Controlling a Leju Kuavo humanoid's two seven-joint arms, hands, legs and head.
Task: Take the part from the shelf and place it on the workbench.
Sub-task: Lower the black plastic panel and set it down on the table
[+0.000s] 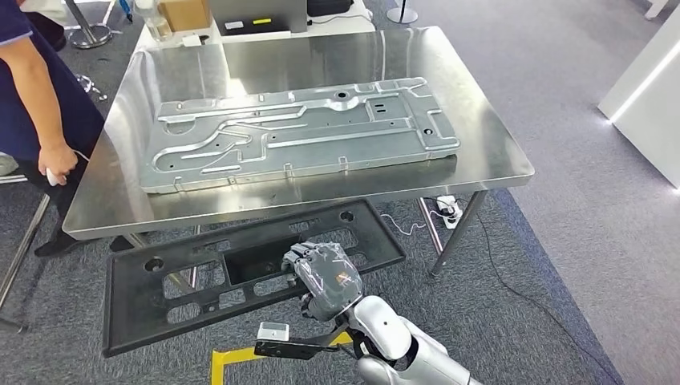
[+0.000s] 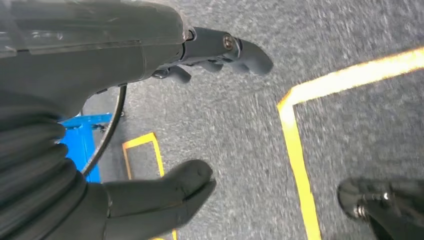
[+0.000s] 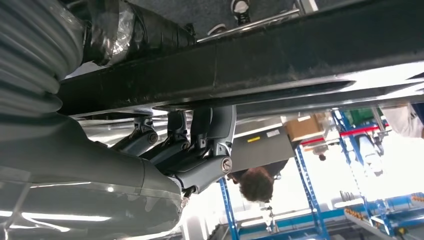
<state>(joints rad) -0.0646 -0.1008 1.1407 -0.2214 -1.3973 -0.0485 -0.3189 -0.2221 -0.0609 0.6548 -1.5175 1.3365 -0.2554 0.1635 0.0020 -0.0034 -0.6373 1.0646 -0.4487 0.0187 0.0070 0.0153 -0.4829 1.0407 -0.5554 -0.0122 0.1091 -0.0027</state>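
Note:
The part is a long flat black plastic panel [image 1: 200, 277] with cut-outs, held level just in front of the steel workbench [image 1: 481, 144], below its front edge. My right hand [image 1: 325, 277] grips the panel's near edge, fingers hooked through its middle opening. In the right wrist view the fingers [image 3: 200, 135] wrap the black panel [image 3: 300, 55]. My left hand [image 2: 165, 125] hangs over grey carpet, its fingers apart with nothing in them.
A large silver stamped metal sheet [image 1: 301, 132] covers much of the workbench top. A person [image 1: 40, 96] in blue stands at the bench's left end, hand near its corner. Yellow tape [image 1: 232, 361] marks the carpet. A power strip [image 1: 447, 210] lies under the bench.

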